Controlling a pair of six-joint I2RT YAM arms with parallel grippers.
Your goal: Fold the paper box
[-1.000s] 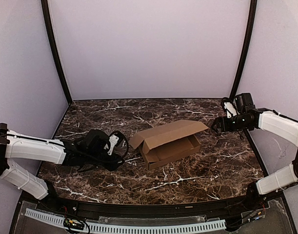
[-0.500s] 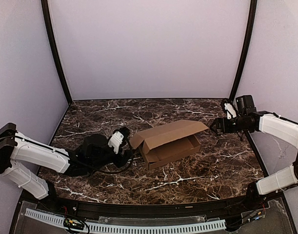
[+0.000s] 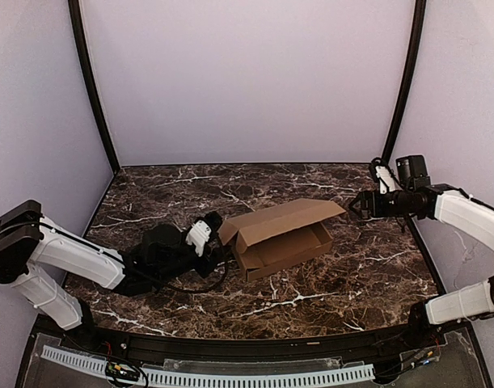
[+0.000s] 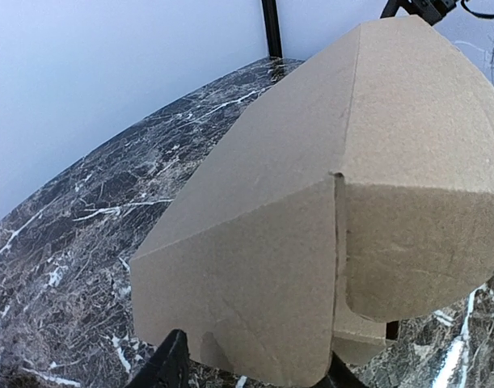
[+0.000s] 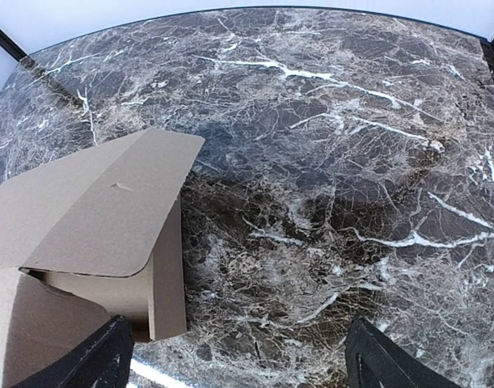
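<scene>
Marble top (image 3: 149, 198): brown paper box (image 3: 283, 234) half-folded, open; R gripper (image 3: 357, 205) apart, L gripper (image 3: 217, 245) unclear.

Paper box (image 3: 280, 236) on table (image 3: 352, 279); left fingers (image 4: 172, 365) beside.

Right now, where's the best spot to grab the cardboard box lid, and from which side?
Probably pinch the lid of the paper box at its right corner, coming from the right. The lid stands half raised, so that thin corner juts out sideways, free in the air, near the open right gripper.
</scene>
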